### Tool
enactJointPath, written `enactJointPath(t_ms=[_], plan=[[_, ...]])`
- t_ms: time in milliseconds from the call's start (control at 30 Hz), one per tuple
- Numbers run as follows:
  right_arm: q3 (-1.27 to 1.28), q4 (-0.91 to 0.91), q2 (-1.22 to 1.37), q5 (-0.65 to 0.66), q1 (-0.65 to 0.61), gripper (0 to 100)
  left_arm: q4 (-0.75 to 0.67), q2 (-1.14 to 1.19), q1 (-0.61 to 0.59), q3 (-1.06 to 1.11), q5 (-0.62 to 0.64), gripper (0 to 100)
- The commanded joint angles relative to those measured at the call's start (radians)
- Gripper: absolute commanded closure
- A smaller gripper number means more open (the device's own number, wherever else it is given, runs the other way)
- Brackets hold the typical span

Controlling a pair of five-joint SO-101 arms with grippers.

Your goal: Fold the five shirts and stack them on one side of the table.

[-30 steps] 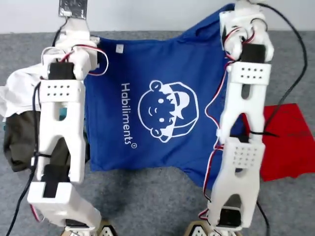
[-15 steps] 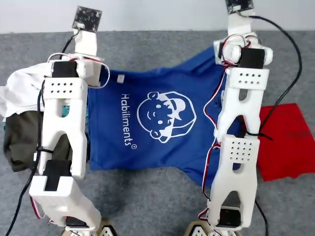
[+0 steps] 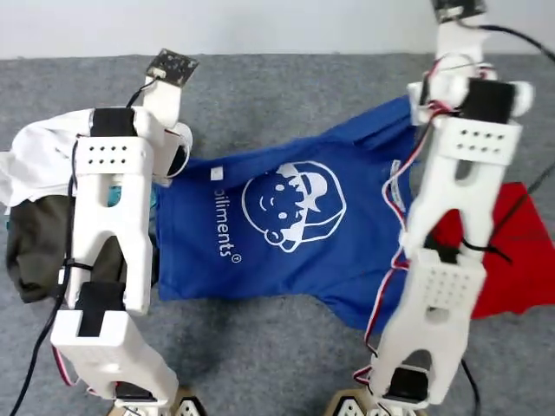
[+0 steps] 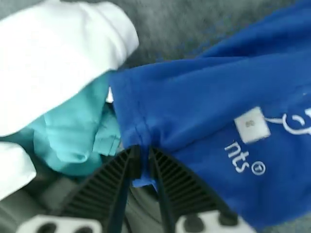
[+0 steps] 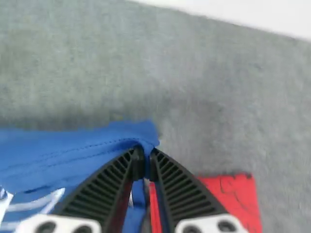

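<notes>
A blue shirt [image 3: 286, 234] with a white cartoon face print lies spread on the grey table between my two arms. My left gripper [image 4: 141, 158] is shut on the blue shirt's [image 4: 214, 102] far left edge, beside the pile of shirts. My right gripper [image 5: 143, 158] is shut on the blue shirt's [image 5: 63, 150] far right corner. In the high view the left gripper [image 3: 179, 156] sits at the shirt's upper left and the right gripper [image 3: 425, 97] at its upper right. A red shirt [image 3: 512, 251] lies flat at the right, partly under the right arm.
A heap of shirts sits at the left edge: white [image 3: 35, 165], teal [image 4: 73, 136] and dark olive [image 3: 35, 247]. The white wall [image 3: 260, 26] borders the table's far side. Bare grey table [image 3: 260, 355] shows in front of the blue shirt.
Both arms have moved toward the near side and lower, pulling the blue shirt's far edge. The shirt now lies skewed, its right corner stretched up and right, with its lettering partly covered.
</notes>
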Motion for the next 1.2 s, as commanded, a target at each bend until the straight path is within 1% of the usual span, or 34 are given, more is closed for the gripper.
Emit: enactJointPath(t_ms=[0,133,200,367,500,667,800,1033,1167], plan=[[0.361,0.044,-0.234,0.069,0.013,98.9,0.04,-0.008,-0.015,-0.039,-0.011,99],[0.781,0.039,-0.44,0.126,-0.01,98.9,0.106,-0.015,-0.009,-0.039,-0.011,99],[0.933,0.038,-0.535,0.161,-0.018,98.9,0.137,-0.015,-0.011,-0.039,-0.011,99],[1.197,0.018,-0.734,0.206,-0.018,98.9,0.203,-0.015,-0.006,-0.039,-0.012,99],[1.405,-0.027,-0.837,0.221,-0.013,98.8,0.206,-0.017,-0.008,0.005,-0.005,99],[1.568,-0.045,-0.972,0.222,-0.013,98.8,0.206,-0.017,-0.008,0.18,-0.006,99],[1.636,-0.045,-1.043,0.256,-0.013,98.8,0.206,-0.017,-0.008,0.245,-0.006,99],[1.735,-0.108,-1.055,0.272,-0.012,98.8,0.206,-0.017,-0.014,0.332,-0.006,99],[1.743,-0.105,-1.053,0.273,-0.01,98.8,0.206,-0.017,-0.015,0.377,-0.012,99]])
